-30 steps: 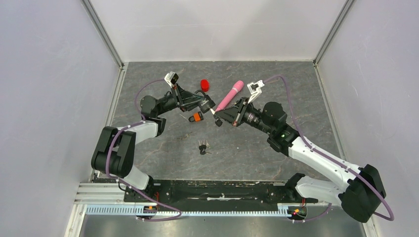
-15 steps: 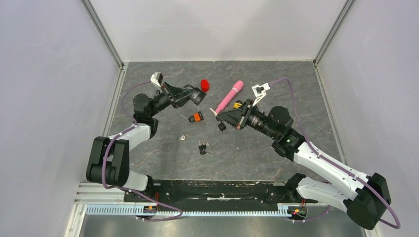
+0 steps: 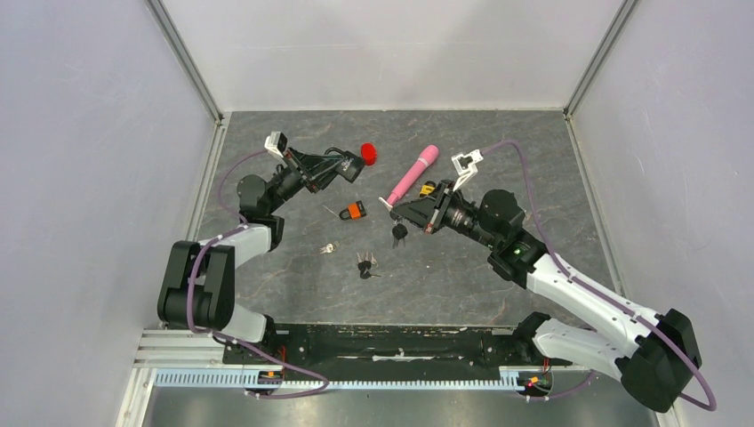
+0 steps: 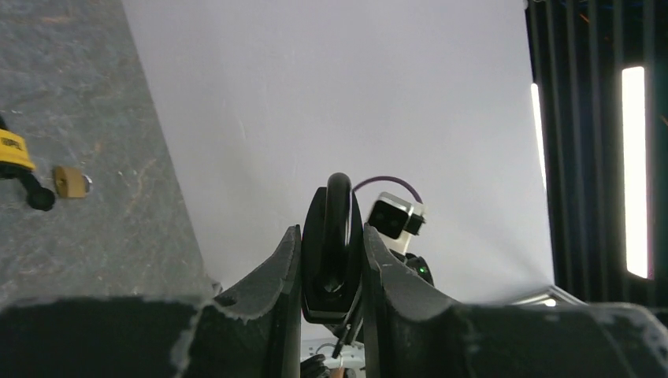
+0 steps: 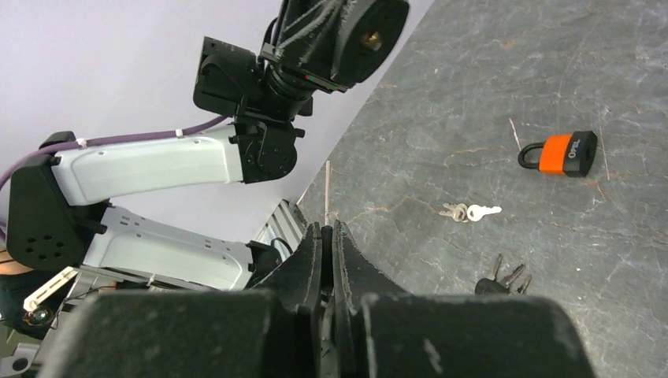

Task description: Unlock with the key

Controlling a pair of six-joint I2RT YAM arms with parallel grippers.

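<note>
So the left arm just backed off the right one. A second earlier both end effectors were nearly tip to tip over the middle of the worktop. By this moment the left one had swung back and to the left, and the right one had barely moved.

Left end effector was partly closed and clamped on the black padlock. The lock sat edge-on between the fingers, shackle pointing out, held up off the surface near the red cap.

Right end effector was pinched fully closed. The black-headed key hung just below its tip, so I read that as held. Its own wrist camera showed a key blade sticking out from the fingertips, too.

Key and padlock ended up well apart, with the orange padlock lying on the surface between them. So the key wasn't in the keyway. Couldn't tell from the shackle whether the black lock had popped.

My read was that the mating attempt was broken off, or this was a reset to re-align. Either way the unlock didn't look done, and the key needed lining up with the keyway again.

The loose silver keys and the dark key bunch hadn't moved.
</note>
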